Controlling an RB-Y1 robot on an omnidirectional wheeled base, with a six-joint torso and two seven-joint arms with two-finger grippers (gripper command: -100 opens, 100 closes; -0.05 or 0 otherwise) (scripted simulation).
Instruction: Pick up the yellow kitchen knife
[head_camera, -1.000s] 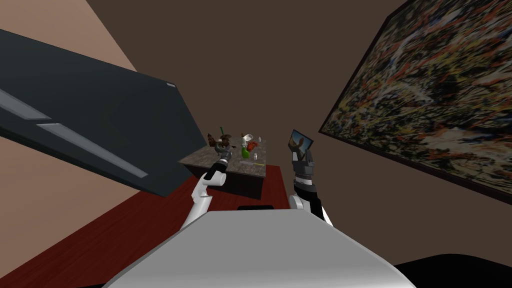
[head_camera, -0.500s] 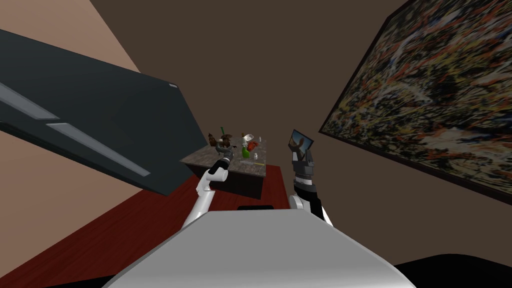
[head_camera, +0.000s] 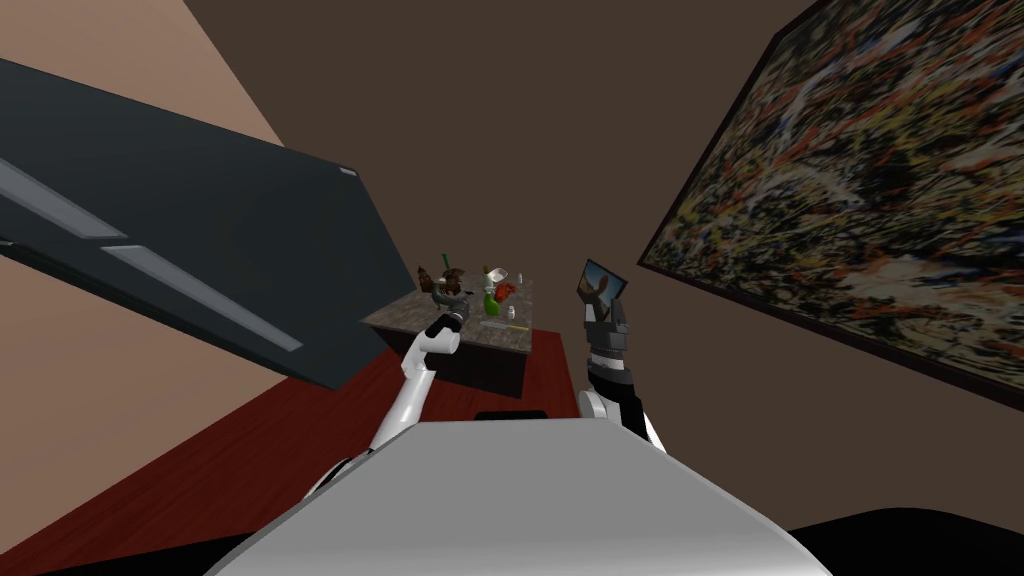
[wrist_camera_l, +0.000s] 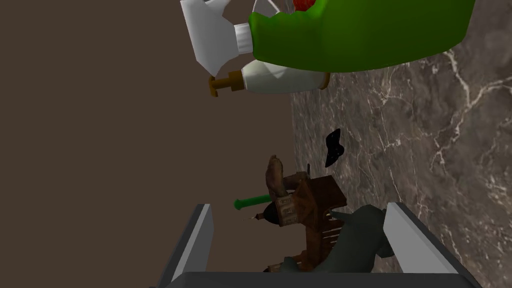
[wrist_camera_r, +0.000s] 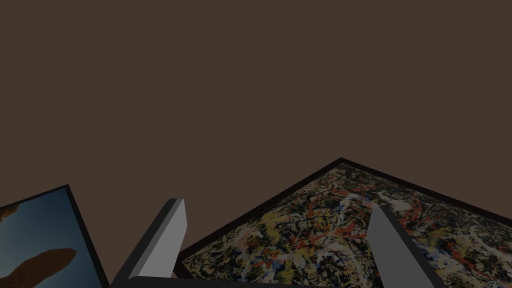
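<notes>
Currently the left gripper (wrist_camera_l: 297, 206) is over the marble table top (wrist_camera_l: 440, 150), blades spread wide, nothing gripped.

Count on the table, left wrist view:
- 1 green spray bottle (wrist_camera_l: 360, 35) with a white trigger head
- 1 white pump bottle (wrist_camera_l: 280, 80) with a brown pump, just beside the spray bottle
- 1 small black object (wrist_camera_l: 333, 147)
- 1 brown wooden ornament (wrist_camera_l: 300, 207), behind the grey shape
- 1 green rod (wrist_camera_l: 252, 201) poking out behind the ornament
- 1 grey shape (wrist_camera_l: 360, 240) (cannot identify) against the ornament

Bottle contents: cannot tell.

The yellow kitchen knife (head_camera: 505, 325), 1 only, lies flat toward the table's near edge. It is to the right of the left gripper and apart from it.

The right gripper (wrist_camera_r: 277, 204) is raised to the right of the table, blades spread, empty.
</notes>
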